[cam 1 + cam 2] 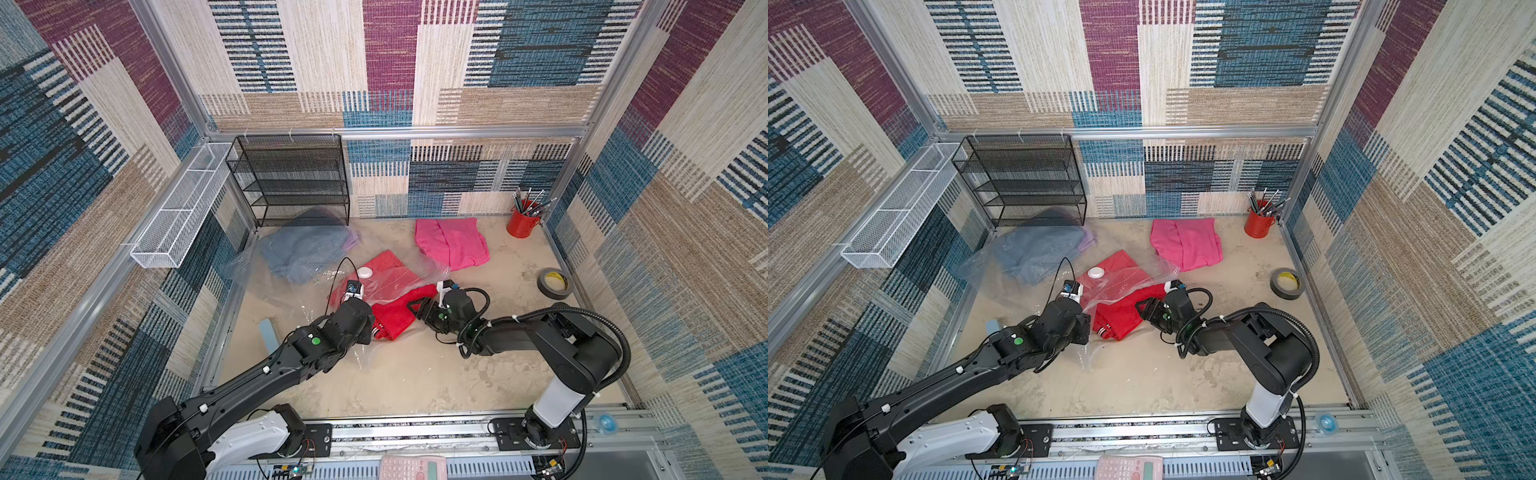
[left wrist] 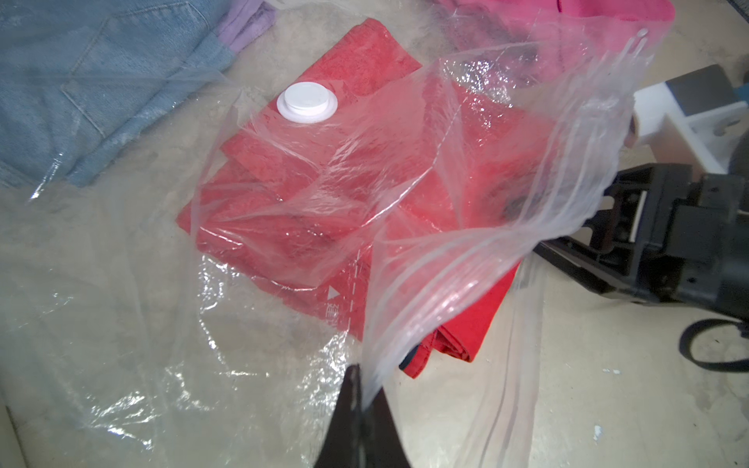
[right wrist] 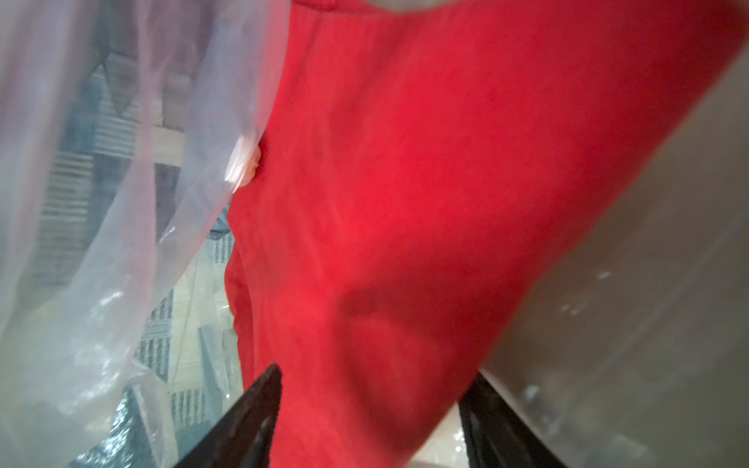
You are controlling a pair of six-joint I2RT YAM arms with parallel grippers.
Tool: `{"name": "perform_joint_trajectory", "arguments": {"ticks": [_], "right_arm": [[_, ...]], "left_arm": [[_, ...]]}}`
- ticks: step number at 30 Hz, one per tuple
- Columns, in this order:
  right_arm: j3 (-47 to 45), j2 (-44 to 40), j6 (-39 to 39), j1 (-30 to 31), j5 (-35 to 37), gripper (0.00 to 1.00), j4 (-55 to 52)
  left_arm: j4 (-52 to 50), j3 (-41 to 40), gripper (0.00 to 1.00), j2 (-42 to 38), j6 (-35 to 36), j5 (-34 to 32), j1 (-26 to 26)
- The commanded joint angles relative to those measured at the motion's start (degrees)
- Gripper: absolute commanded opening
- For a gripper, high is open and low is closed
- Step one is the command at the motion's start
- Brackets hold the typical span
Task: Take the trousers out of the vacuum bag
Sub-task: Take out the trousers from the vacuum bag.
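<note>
while pinching the zip edge of the vacuum bag (image 2: 466, 275) tight in the left gripper (image 2: 358, 377) and holding that mouth lifted, working on the red trousers (image 1: 395, 318) now. about half out by the look of it: striped cuff end bare on the table (image 1: 415, 374), other end under the plastic near the white valve cap (image 1: 365, 272). as for the right gripper (image 3: 379, 370), jaws spread wide, gripping nothing, hovering just over the bare red cloth with a band of it lying between the fingers. next up, most likely: close on that bare fold and drag toward the robot's own right, away from the lifted mouth, staying low so as not to snag the film. further back, pink trousers (image 1: 451, 243), clear of the bag altogether. denim trousers (image 1: 303, 253) and lilac trousers (image 1: 353, 240) at the far left end, under plastic by the look of it, well apart from both grippers and yet to be pulled.
</note>
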Motion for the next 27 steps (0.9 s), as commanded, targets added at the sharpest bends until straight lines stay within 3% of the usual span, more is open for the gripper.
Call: {"name": "perform_joint_trajectory", "arguments": {"ticks": [1,6,16,18,24,27], "right_arm": [[-0.76,0.90,3.26,1.24,-0.83,0.74,4.11],[-1.12,5.03,8.18,2.75,-2.01,0.74,8.66],[4.95,12.30,9.94,2.90,-2.76,0.73,13.97],[6.39,12.75,9.23,2.90,-1.90,0.60,12.86],[9.21,8.99,4.25,2.51,-0.49,0.02,5.90],[9.02,5.75,0.50,1.65,-0.86,0.00,1.28]], "left_arm": [[0.75,0.30,0.00,0.59,-0.37,-0.32,0.08],[0.84,0.33,0.00,0.52,-0.23,-0.35,0.08],[0.63,0.55,0.00,0.11,0.05,-0.41,0.08],[0.48,0.42,0.00,-0.17,0.04,-0.60,0.11],[0.60,-0.06,0.00,-0.12,-0.16,-1.29,0.08],[1.48,-0.28,0.00,0.32,-0.44,-0.78,0.08]]}}
